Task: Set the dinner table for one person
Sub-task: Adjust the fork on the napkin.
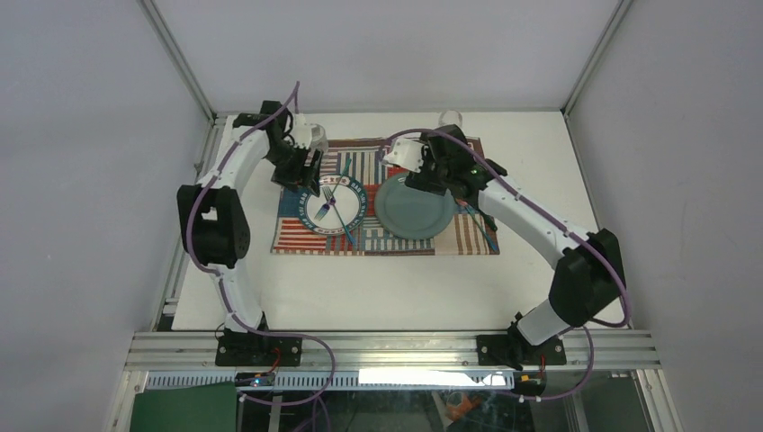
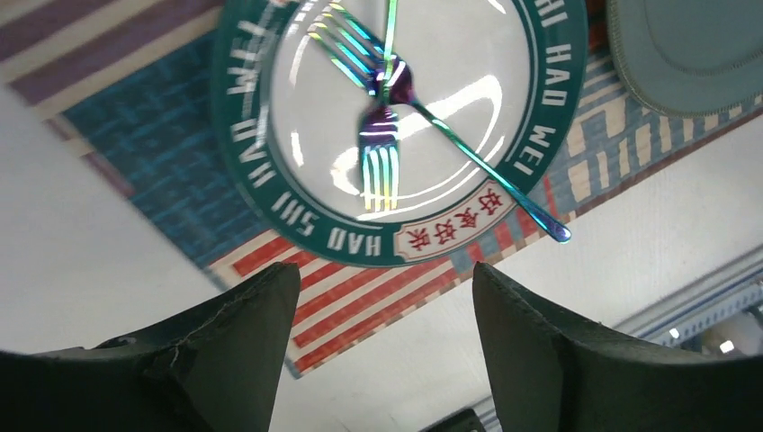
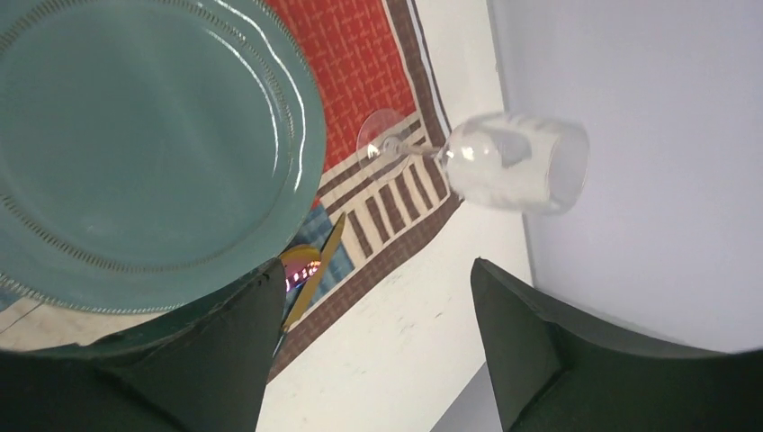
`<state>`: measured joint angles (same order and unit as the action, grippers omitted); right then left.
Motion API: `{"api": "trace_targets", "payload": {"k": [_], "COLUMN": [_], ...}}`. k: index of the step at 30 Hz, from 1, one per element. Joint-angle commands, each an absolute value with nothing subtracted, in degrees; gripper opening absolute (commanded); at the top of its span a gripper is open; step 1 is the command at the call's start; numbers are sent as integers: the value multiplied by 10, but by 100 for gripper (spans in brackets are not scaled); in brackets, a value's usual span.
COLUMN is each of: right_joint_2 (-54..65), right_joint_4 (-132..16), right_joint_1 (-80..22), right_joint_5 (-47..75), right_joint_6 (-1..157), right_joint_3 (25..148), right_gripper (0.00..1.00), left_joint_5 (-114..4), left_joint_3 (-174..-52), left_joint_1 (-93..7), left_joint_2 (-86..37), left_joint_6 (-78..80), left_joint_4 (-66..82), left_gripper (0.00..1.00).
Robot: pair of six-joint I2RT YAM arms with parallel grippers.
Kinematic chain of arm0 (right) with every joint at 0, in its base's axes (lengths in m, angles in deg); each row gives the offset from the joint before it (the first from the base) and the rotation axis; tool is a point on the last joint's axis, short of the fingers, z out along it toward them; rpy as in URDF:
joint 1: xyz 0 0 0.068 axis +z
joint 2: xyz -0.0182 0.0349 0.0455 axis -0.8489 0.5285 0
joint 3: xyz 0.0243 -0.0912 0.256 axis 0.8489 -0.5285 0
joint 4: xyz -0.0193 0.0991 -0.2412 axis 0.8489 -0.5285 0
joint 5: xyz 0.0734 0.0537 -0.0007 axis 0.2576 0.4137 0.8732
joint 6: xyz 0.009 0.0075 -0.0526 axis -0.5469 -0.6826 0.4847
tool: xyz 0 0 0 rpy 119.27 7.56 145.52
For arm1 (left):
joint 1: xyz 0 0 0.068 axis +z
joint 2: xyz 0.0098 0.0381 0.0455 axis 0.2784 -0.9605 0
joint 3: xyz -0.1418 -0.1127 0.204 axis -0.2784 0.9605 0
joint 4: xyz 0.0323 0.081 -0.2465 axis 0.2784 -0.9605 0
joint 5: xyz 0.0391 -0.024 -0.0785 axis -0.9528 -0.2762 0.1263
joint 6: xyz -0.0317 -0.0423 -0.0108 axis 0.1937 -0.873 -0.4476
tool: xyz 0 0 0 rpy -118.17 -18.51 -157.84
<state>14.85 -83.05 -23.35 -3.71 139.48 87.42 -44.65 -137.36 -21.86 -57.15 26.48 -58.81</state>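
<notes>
On the counter point(image 1: 378, 288): I see the white top spanning the space between the frame rails, with my two arms bolted at its near edge and a mat point(image 1: 297, 236) lying on its far half.
mat: a striped red, blue and white patchwork, lying flat, with both plates on it.
small plate point(image 2: 241, 135): white with a green lettered rim, on the mat's left half.
forks point(image 2: 378, 171): two iridescent ones, crossed on the small plate. One handle runs out past the rim, over the mat.
teal plate point(image 1: 414, 216): on the mat, just right of the small plate. I see a gap between the two.
glass point(image 3: 513, 162): clear and stemmed, standing upright with its foot on the mat's far right corner, beyond the teal plate.
utensil point(image 3: 317, 270): a slim gold-tinted piece on the mat beside the teal plate. I cannot tell which kind.
my left hand point(image 2: 385, 279): above the small plate's far left rim. Its fingers are spread and there is nothing between them.
my right hand point(image 3: 378, 270): above the teal plate's far rim. Its fingers are apart and it is empty.
</notes>
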Motion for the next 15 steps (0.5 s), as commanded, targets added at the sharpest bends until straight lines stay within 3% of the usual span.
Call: {"api": "trace_targets", "payload": {"k": [1,5,15], "right_joint_2": [77,39,20], "right_joint_4": [-789,-792,-803], "right_joint_1": [-234,-251,-252], "right_joint_5": [-51,-59,-64], "right_joint_6": [1328,1323,1310], "right_joint_3": [825,789,781], "right_gripper": [79,79,79], "left_joint_5": [-409,-449,-461], "left_joint_3": [-1437,-1463,-1440], "left_joint_1": [-285,-340,-372], "left_joint_2": [-616,-650,-674], "left_joint_6": [242,225,228], "left_joint_4": [-660,-659,-632], "left_gripper": [71,72,70]}}
